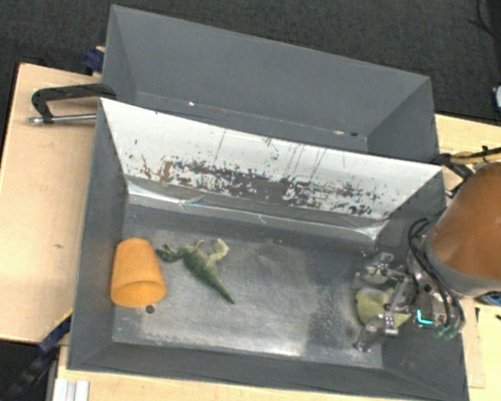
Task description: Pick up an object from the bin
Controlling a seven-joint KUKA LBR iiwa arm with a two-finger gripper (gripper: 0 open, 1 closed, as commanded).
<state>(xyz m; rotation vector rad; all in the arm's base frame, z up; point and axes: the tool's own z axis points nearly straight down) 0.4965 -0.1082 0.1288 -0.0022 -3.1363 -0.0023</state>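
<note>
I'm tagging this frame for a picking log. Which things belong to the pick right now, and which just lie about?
In the job: gripper, low at the right end of the bin; small pale thing right by it.
Lying about: orange cup on its side at the left; green toy dinosaur beside it.

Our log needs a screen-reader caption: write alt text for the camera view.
The gripper is low at the right end of a grey metal bin, at a small pale object. Far to its left lie an orange cup on its side and a green toy dinosaur.
</note>
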